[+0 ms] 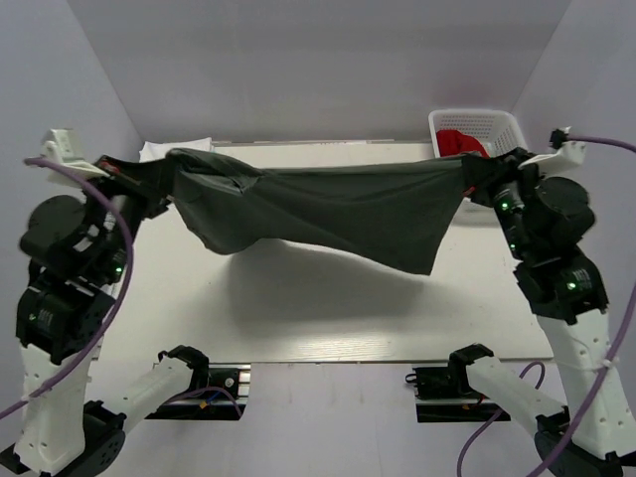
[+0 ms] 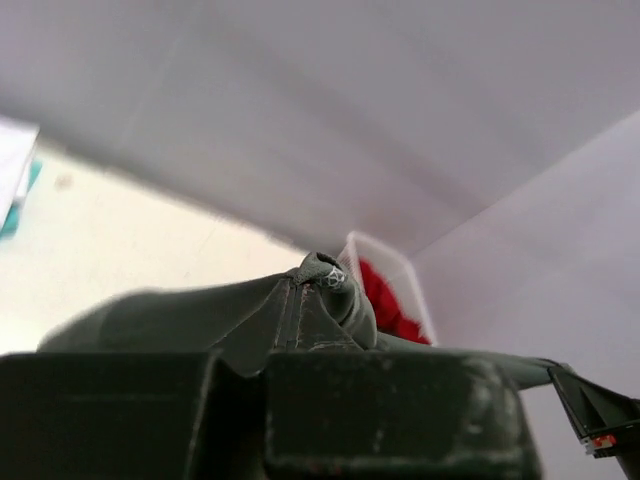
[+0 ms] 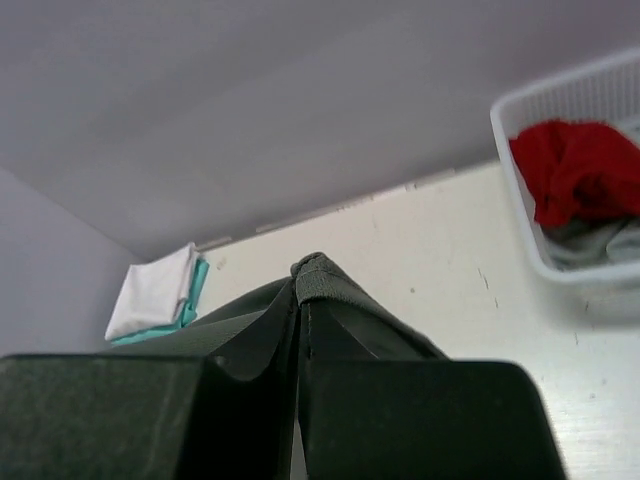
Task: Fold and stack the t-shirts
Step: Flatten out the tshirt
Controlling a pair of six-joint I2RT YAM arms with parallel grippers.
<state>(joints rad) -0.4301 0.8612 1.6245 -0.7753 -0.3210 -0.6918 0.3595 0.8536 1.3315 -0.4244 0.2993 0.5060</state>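
Left gripper [image 1: 151, 179] and right gripper [image 1: 479, 181] are each pinching a corner of the grey shirt [image 1: 338, 214], which is stretched in the air above the table [image 1: 298, 323]. Far left, the white shirt [image 3: 155, 290] sits folded on the teal [image 3: 197, 282]: two look done. The grey is unfolded, and the red [image 3: 575, 175] waits in the basket [image 3: 590, 275].

Left gripper [image 2: 265, 365] is clamping a bunched fold of the dark grey t-shirt [image 2: 190, 315], jaws pressing tight together. Red t-shirt [image 2: 385, 300] is lying in the white basket [image 2: 351, 246] at the tabletop's [image 2: 130, 240] far right corner. White t-shirt [image 2: 10, 160] and teal t-shirt [image 2: 30, 190] are showing as slivers by the far edge.
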